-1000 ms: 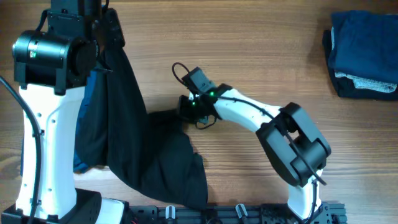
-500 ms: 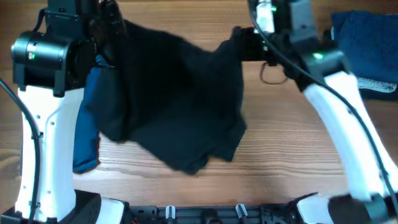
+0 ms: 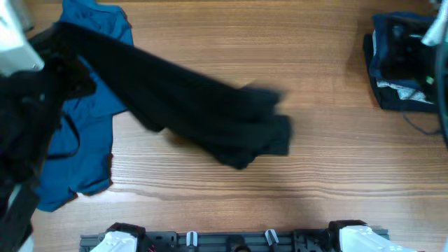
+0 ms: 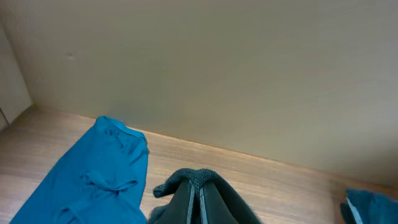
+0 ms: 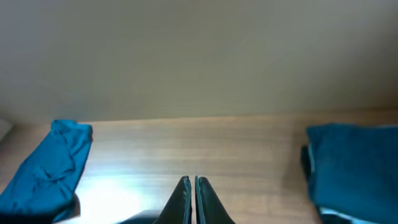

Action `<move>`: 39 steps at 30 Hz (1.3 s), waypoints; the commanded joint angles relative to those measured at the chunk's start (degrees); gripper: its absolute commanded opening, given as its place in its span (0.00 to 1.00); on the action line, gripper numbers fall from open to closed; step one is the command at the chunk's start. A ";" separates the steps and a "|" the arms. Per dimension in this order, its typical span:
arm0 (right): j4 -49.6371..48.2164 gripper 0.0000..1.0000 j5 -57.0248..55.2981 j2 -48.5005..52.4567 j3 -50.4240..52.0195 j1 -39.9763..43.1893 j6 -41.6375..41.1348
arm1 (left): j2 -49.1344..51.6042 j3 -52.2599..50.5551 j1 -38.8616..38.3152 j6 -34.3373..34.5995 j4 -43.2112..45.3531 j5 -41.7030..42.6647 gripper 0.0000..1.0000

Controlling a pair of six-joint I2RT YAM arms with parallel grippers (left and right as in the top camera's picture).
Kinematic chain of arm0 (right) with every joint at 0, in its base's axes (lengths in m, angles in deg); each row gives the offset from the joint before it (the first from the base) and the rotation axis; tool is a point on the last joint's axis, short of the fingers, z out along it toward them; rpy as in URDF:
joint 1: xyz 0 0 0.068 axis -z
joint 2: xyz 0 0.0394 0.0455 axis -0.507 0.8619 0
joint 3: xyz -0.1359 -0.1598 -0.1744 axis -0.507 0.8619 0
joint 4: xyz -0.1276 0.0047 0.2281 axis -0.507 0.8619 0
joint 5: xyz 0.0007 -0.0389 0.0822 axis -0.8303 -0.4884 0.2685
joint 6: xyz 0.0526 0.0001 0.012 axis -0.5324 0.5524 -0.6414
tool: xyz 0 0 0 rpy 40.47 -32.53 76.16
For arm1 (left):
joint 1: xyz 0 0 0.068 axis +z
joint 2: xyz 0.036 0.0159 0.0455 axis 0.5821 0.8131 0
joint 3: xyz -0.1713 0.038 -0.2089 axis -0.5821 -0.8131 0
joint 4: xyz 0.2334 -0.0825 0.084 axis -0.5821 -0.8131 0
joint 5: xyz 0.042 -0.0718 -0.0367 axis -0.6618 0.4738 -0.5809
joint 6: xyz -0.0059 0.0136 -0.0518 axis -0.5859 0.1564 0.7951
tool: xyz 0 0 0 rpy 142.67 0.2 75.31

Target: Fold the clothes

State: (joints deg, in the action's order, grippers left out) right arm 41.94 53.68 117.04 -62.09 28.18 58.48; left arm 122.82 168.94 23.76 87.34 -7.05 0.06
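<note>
Swinging clear within half a second, both arms have left mid-table: the right arm now shows blurred at the far-right edge above the folded stack, and the left arm at the left edge. The black garment, earlier spread in the air between them, now stretches as a long band from the far left to a bunched end at the middle of the table, partly over the bright blue T-shirt lying loose at left. The left gripper is clamped tight on a fold of black cloth. The right gripper has its fingers pressed together, holding nothing.
</note>
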 commanded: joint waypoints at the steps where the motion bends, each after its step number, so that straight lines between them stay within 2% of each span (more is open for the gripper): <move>1: 2.71 0.04 -1.14 -0.15 -6.67 0.87 2.69 | -2.43 0.33 0.07 0.96 -0.44 -0.13 0.04; 6: 7.74 0.04 5.14 1.77 -7.13 0.87 1.81 | -2.75 0.33 0.07 1.11 -1.38 1.86 0.04; 11: 13.94 0.36 14.40 9.27 -7.02 0.87 2.12 | -1.29 0.33 0.07 1.14 -2.97 2.64 0.04; 17: 15.65 0.41 28.44 22.88 -6.51 -0.48 7.15 | 2.38 0.33 0.07 1.11 -6.78 2.64 0.04; 23: 11.50 0.43 30.27 37.38 -6.27 -8.22 8.39 | 4.20 0.33 0.07 1.09 -6.64 2.51 0.04; 28: 6.36 0.46 30.69 46.90 -6.27 -16.24 9.29 | 1.16 0.33 0.07 1.11 -4.20 2.51 0.04; 31: 3.30 0.50 30.75 49.96 -6.27 -20.02 9.27 | -2.12 0.33 0.07 1.11 -3.41 3.37 0.04; 39: -12.48 0.59 32.17 54.36 -6.27 -30.82 6.91 | -9.29 0.33 0.07 1.60 -5.66 5.90 0.04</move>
State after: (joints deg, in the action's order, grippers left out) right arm 32.68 84.24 169.21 -68.35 0.58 66.56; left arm 113.86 168.90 23.76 87.77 -12.10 4.58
